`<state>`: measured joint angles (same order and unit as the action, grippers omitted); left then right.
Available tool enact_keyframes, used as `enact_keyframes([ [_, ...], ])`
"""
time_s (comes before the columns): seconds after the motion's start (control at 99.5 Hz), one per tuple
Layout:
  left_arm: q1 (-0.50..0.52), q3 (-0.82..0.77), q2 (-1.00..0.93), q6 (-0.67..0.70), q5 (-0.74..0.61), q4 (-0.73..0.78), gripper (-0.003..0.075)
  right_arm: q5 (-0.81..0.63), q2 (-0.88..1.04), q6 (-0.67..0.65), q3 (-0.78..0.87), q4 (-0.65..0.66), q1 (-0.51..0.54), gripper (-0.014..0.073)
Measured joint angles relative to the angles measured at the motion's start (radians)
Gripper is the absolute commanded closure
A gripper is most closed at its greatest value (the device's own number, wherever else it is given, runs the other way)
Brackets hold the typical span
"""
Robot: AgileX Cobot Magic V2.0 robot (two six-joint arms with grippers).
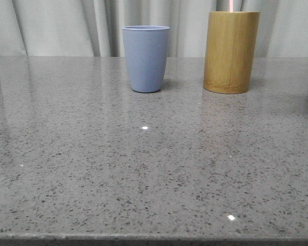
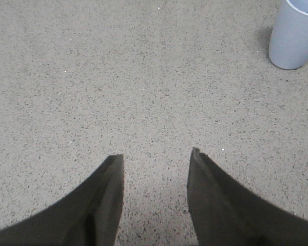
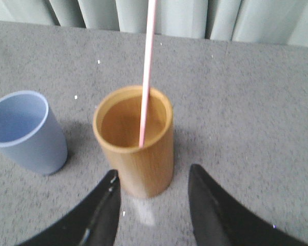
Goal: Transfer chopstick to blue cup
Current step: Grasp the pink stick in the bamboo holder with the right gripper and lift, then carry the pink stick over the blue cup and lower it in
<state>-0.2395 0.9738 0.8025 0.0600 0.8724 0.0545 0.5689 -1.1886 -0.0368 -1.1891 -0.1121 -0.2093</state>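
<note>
no readable text, labels or numbers anywhere

Chopstick (image 3: 146, 72) in cylinder (image 1: 231, 52), right of cup (image 1: 146, 58)

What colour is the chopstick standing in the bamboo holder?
Pale pink; the chopstick shows best in the right wrist view.

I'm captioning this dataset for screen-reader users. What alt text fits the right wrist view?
A pale pink chopstick stands in a yellow-brown bamboo cup on a grey speckled table, rising well above the rim. The open, empty right gripper sits just in front of the cup, and an empty blue cup stands beside it.
</note>
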Motion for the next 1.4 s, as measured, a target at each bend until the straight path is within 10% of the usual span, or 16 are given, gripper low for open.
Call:
enact_keyframes([
  [1.196, 0.0, -0.09, -0.157, 0.0, -0.011, 0.005, 0.0428, -0.087, -0.575, 0.0, -0.459, -0.042, 0.0, 0.0178],
  [1.397, 0.0, -0.09, -0.157, 0.0, -0.011, 0.015, 0.0428, -0.102, -0.584, 0.0, -0.459, -0.042, 0.0, 0.0346],
])
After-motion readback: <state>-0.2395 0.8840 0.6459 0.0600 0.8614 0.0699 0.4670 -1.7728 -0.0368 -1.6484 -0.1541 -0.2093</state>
